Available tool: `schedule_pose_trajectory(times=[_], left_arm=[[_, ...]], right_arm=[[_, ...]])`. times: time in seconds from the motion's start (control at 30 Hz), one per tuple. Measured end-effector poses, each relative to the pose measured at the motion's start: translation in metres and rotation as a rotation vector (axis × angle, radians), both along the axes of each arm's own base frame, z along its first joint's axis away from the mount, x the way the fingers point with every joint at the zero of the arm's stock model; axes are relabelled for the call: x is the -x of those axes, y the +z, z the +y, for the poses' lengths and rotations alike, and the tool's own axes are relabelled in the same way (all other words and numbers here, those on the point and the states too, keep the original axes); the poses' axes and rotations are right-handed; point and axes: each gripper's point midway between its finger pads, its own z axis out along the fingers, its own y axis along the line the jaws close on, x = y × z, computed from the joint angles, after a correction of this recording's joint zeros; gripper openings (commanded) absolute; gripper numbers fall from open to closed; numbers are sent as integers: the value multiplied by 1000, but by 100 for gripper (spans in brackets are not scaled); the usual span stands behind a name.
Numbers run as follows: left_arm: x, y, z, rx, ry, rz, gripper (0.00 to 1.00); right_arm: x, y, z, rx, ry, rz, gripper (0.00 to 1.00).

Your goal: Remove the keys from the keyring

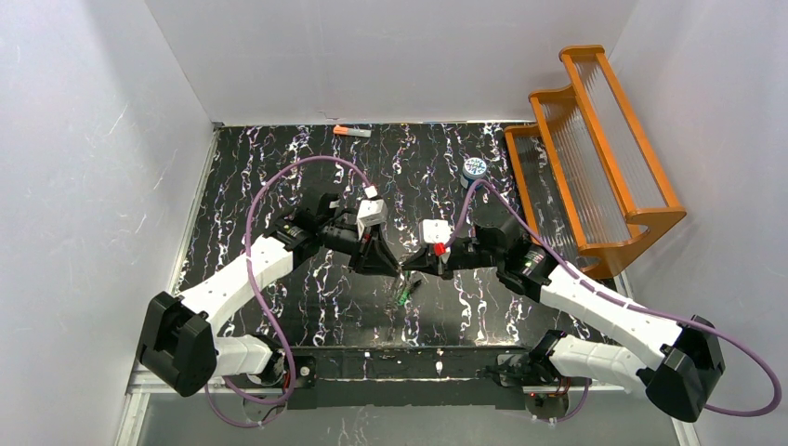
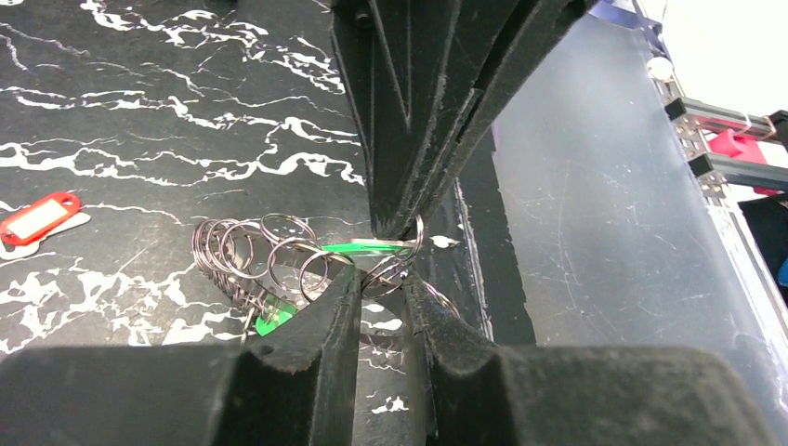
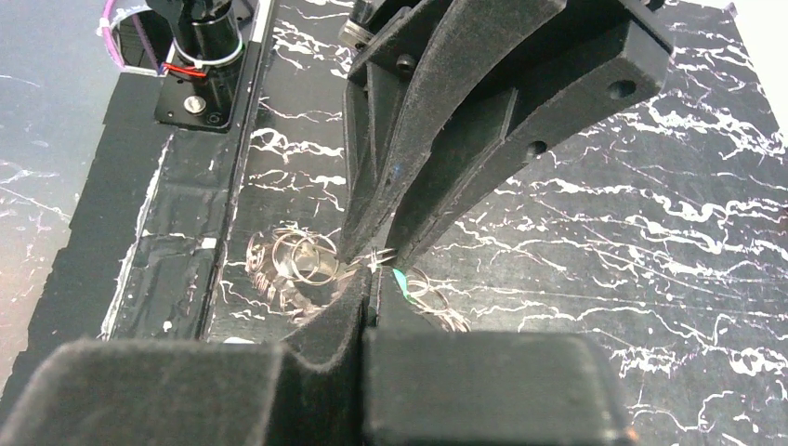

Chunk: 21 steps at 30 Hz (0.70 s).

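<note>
The keyring (image 2: 243,253) is a tangle of thin silver wire loops, hanging well above the black marbled table between my two grippers. My right gripper (image 3: 374,279) is shut on a flat green key (image 2: 358,247) where it joins a loop; it enters the left wrist view from above (image 2: 395,223). My left gripper (image 2: 386,281) has its jaws drawn in to a narrow gap, pinching one wire loop at their tips. A second green key (image 2: 274,321) dangles under the loops. A red key (image 2: 37,216) lies apart on the table. From above, both grippers (image 1: 401,267) meet mid-table.
An orange-and-grey stick (image 1: 351,132) lies at the far edge. A blue-and-white canister (image 1: 475,168) stands beside an orange wooden rack (image 1: 595,149) at the right. White walls close in the table's left and back sides.
</note>
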Motion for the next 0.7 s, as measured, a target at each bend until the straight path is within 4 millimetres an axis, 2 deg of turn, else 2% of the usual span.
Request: schedule_pose_trajectory(times=[0.2,0.37,0.7], left_arm=[[-13,-3,-3,-45,103,41,0],[-33,-2,-6,-55,222,93,0],[-52,4,-11,-37,331,131,0]], right_arm=[[-3,-5,-3,10,-32,17,1],[-8,-8,-3,18,-62,10,1],[-16,-43,1,103,-100,52,1]])
